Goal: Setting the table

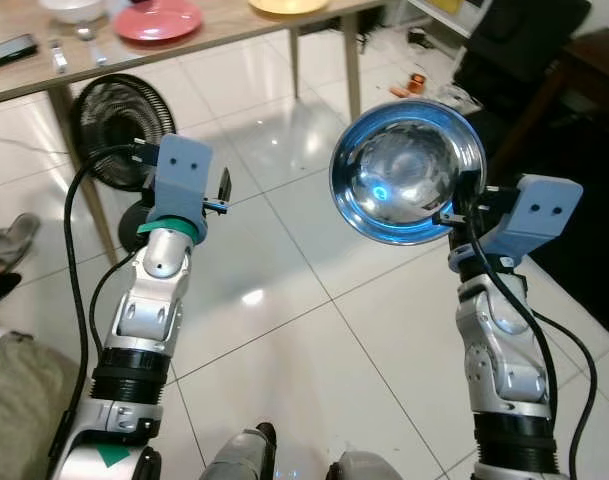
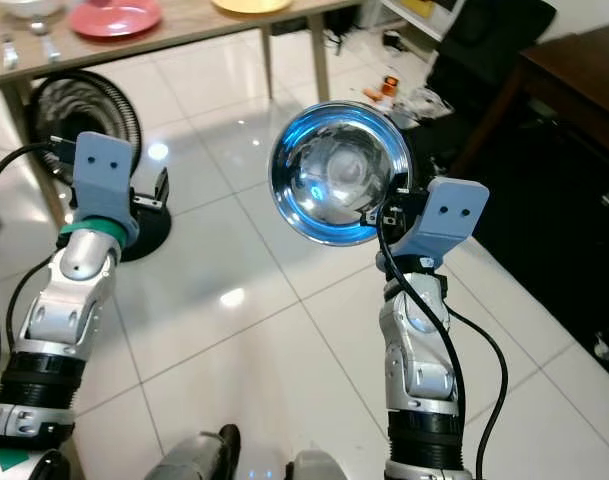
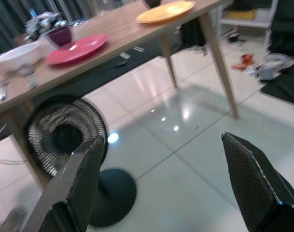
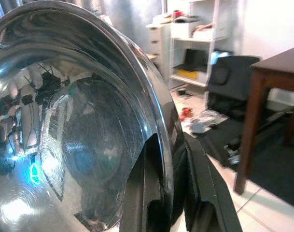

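My right gripper (image 1: 452, 212) is shut on the rim of a shiny steel bowl (image 1: 406, 170), held up in the air with its hollow facing me. In the right wrist view the bowl (image 4: 64, 121) looms close, its rim pinched between the black fingers (image 4: 195, 193). My left gripper (image 1: 224, 195) is raised at the left and stands open with nothing between its fingers (image 3: 79, 179). Ahead stands a wooden table (image 1: 224, 35) bearing a red plate (image 1: 159, 20), a yellow plate (image 1: 289, 5), a white bowl (image 1: 74, 8) and cutlery (image 1: 59, 55).
A black floor fan (image 1: 124, 130) stands under the table near its leg (image 1: 79, 150). A dark wooden table (image 2: 574, 80) and a black chair (image 2: 494, 40) are at the right, with clutter on the floor. Glossy white tiles (image 1: 304, 300) lie between me and the table.
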Motion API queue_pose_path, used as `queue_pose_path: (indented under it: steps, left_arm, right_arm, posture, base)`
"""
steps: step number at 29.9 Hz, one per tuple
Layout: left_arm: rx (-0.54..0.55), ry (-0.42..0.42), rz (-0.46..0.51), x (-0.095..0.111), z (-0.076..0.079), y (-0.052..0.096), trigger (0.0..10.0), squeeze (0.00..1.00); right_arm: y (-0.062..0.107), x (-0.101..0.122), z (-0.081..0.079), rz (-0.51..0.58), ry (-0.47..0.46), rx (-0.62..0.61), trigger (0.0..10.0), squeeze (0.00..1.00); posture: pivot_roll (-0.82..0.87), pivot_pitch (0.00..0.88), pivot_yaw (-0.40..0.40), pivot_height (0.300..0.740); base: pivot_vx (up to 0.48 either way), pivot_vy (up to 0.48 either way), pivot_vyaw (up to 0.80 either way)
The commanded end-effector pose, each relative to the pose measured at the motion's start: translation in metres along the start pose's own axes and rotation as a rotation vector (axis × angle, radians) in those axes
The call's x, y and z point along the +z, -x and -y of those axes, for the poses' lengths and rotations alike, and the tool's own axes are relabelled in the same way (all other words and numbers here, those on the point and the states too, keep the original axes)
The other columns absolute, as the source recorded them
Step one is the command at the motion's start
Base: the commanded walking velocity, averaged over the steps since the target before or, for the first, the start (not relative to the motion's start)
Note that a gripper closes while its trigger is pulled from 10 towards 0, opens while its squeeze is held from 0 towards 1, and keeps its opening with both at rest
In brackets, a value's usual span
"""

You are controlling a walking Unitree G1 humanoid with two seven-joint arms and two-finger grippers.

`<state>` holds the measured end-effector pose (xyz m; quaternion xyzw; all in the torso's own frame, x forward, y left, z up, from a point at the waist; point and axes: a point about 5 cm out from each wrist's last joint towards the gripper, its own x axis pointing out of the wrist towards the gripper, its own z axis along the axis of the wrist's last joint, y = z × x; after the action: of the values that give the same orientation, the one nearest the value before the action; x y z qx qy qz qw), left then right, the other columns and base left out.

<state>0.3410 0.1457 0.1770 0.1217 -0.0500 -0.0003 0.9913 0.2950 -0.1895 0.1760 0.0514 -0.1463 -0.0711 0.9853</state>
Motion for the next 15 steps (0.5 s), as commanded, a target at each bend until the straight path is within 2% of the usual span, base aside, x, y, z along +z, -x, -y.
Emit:
queue_pose_path:
  steps: [1, 15]
  left_arm:
    - [0.014, -0.005, -0.006, -0.0021, -0.0051, -0.0003, 10.0, 0.0]
    - [0.017, -0.029, 0.031, 0.0029, -0.0065, -0.0018, 10.0, 0.0]
  right_arm:
    - [-0.0002, 0.0052, -0.0049, 0.03, -0.021, 0.011, 10.0, 0.0]
    - [-0.007, 0.0115, 0.001, 0.069, -0.003, -0.065, 10.0, 0.0]
  posture:
    - [0.0, 0.007, 0.058, 0.74]
    - [0.0, 0.0, 0.061, 0.74]
  base:
    - [0.458, 0.0, 0.0]
    - [0.458, 0.0, 0.0]
